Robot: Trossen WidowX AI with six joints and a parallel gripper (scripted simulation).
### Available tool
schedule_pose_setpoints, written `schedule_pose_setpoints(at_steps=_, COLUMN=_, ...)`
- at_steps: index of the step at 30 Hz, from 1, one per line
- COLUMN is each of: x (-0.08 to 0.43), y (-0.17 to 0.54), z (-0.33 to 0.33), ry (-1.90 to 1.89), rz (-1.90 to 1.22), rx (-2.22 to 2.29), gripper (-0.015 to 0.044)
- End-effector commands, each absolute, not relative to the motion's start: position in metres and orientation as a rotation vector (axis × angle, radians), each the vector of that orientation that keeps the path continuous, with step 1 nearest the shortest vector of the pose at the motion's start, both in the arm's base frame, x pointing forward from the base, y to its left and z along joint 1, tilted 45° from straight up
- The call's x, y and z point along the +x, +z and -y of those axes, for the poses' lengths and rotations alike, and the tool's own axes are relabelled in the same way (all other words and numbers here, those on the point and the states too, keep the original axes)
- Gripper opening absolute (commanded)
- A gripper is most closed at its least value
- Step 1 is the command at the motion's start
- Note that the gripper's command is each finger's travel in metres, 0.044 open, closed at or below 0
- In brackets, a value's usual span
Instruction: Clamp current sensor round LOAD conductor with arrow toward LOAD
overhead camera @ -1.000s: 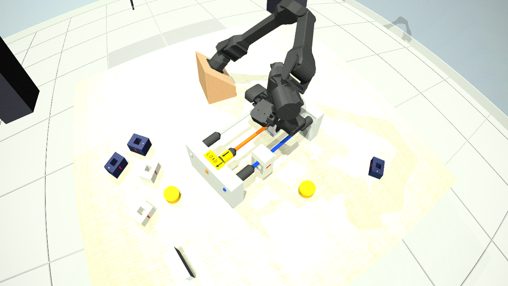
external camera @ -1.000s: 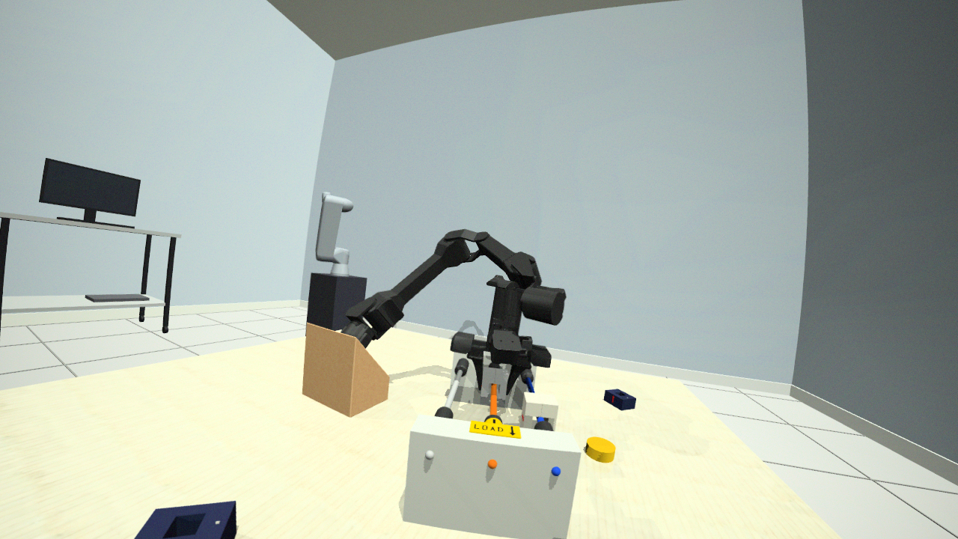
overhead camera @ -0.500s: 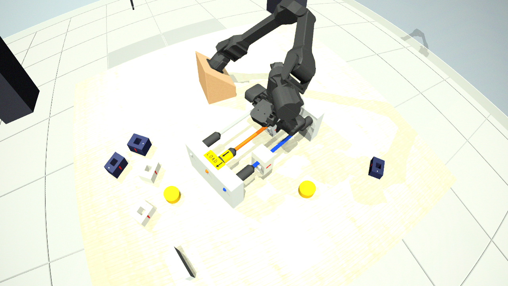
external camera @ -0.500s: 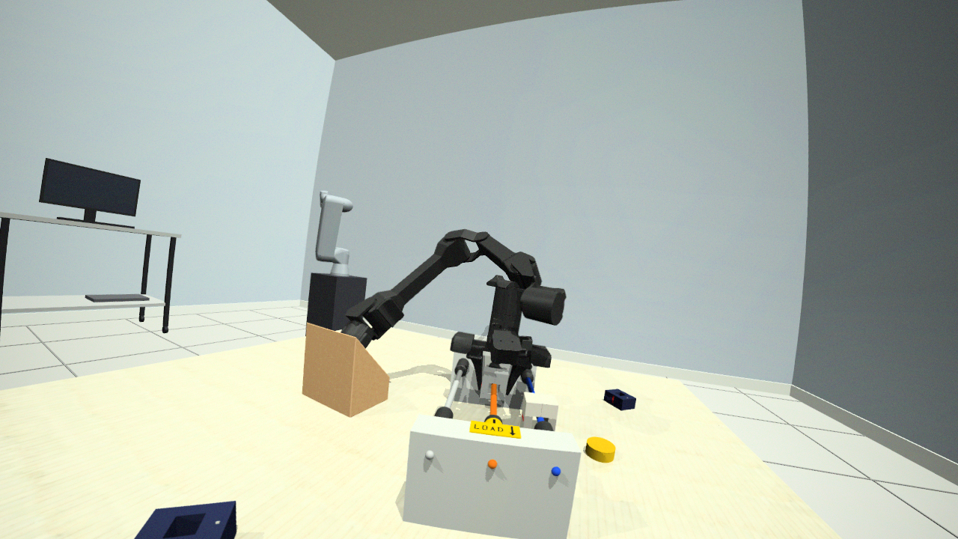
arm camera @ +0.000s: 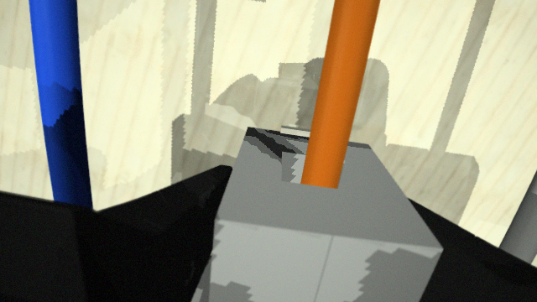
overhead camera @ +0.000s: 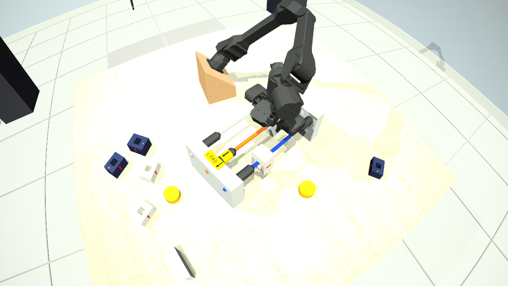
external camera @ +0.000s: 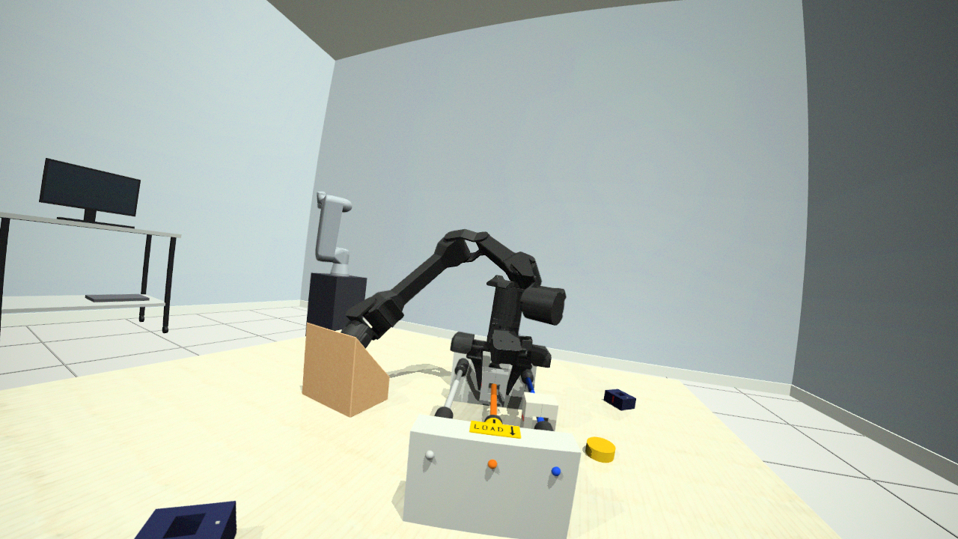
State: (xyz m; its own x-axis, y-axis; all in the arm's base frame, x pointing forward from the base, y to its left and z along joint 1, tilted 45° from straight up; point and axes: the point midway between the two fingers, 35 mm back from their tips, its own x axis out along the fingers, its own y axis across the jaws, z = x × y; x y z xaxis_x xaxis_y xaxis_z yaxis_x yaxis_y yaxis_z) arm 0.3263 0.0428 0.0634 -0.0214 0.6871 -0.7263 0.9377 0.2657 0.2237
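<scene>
Letting go: gripper (overhead camera: 276,128) (external camera: 495,394) (arm camera: 304,190) loosened, fingers close beside sensor (overhead camera: 272,132) (external camera: 496,375) (arm camera: 273,201) | sensor around orange rod (overhead camera: 250,139) (external camera: 493,400) (arm camera: 348,75), looks shut; click and arrow way can't be told | left: moving the arm (overhead camera: 262,29) (external camera: 418,278) away

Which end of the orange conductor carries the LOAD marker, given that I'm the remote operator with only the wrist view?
Observer: The orange conductor meets the near end block of the exterior view, where the LOAD marker sits on top.
Operator: Does the blue conductor carry anything?
Observer: Yes, the top view shows a white sensor around the blue conductor.
Operator: Are any discs on the table?
Observer: Two: the top view shows a left yellow disc and a right yellow disc.
</scene>
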Motion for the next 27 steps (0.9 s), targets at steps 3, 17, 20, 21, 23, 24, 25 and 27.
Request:
schedule_pose_setpoints(at_steps=3, x=0.326, y=0.064, z=-0.043, ry=-0.413, rz=-1.773, rx=1.486, gripper=0.0279)
schedule_pose_setpoints(at_steps=17, x=0.326, y=0.064, z=-0.043, ry=-0.413, rz=-1.773, rx=1.486, gripper=0.044)
schedule_pose_setpoints(at_steps=20, x=0.328, y=0.083, z=-0.023, ry=-0.408, rz=-1.759, rx=1.497, gripper=0.044)
schedule_pose_setpoints(at_steps=21, x=0.327, y=0.096, z=-0.01, ry=-0.403, rz=-1.75, rx=1.505, gripper=0.044)
schedule_pose_setpoints(at_steps=23, x=0.323, y=0.121, z=0.014, ry=-0.393, rz=-1.733, rx=1.52, gripper=0.044)
schedule_pose_setpoints(at_steps=24, x=0.322, y=0.128, z=0.02, ry=-0.39, rz=-1.729, rx=1.524, gripper=0.044)
schedule_pose_setpoints(at_steps=25, x=0.321, y=0.13, z=0.022, ry=-0.389, rz=-1.727, rx=1.526, gripper=0.044)
schedule_pose_setpoints(at_steps=27, x=0.321, y=0.13, z=0.022, ry=-0.389, rz=-1.727, rx=1.526, gripper=0.044)
